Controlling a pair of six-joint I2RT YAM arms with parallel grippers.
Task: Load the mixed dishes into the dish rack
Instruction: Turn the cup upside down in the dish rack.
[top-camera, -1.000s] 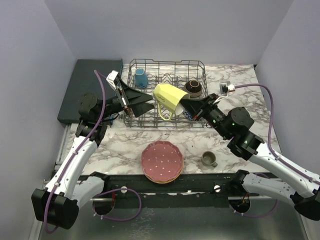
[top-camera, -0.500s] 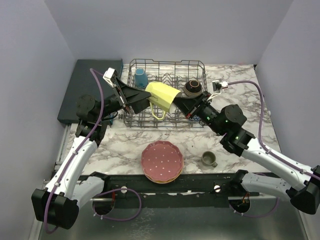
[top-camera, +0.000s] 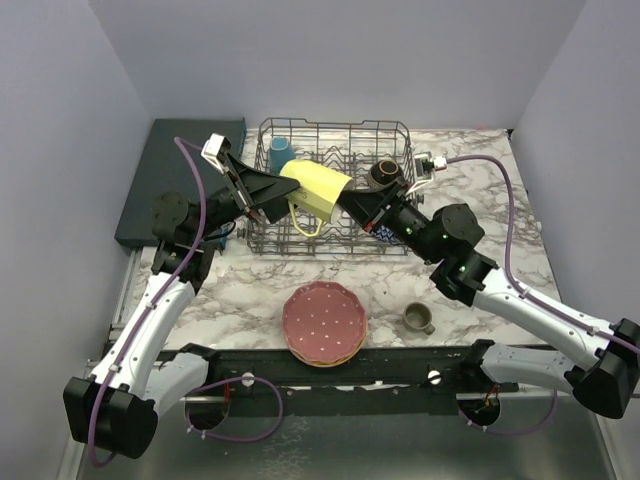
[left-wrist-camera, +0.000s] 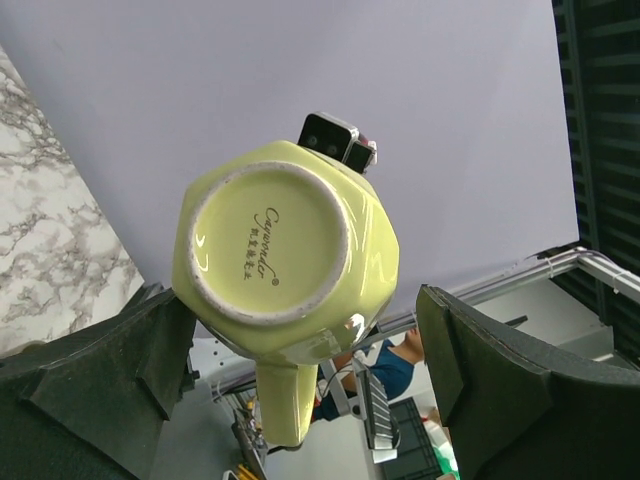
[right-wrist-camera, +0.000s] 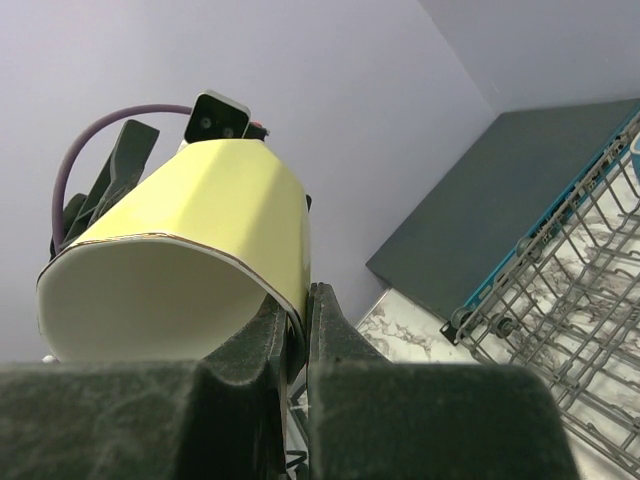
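The right gripper (top-camera: 345, 203) is pinching the yellow mug (top-camera: 315, 188) over the dish rack (top-camera: 335, 123), the left gripper (top-camera: 285, 197) hanging spread wide beside it.

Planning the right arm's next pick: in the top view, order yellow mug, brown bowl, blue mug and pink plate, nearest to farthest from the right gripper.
1. Yellow mug: in the right gripper, above the rack.
2. Brown bowl: rack's right side.
3. Blue mug: rack's left rear.
4. Pink plate: near edge of table.
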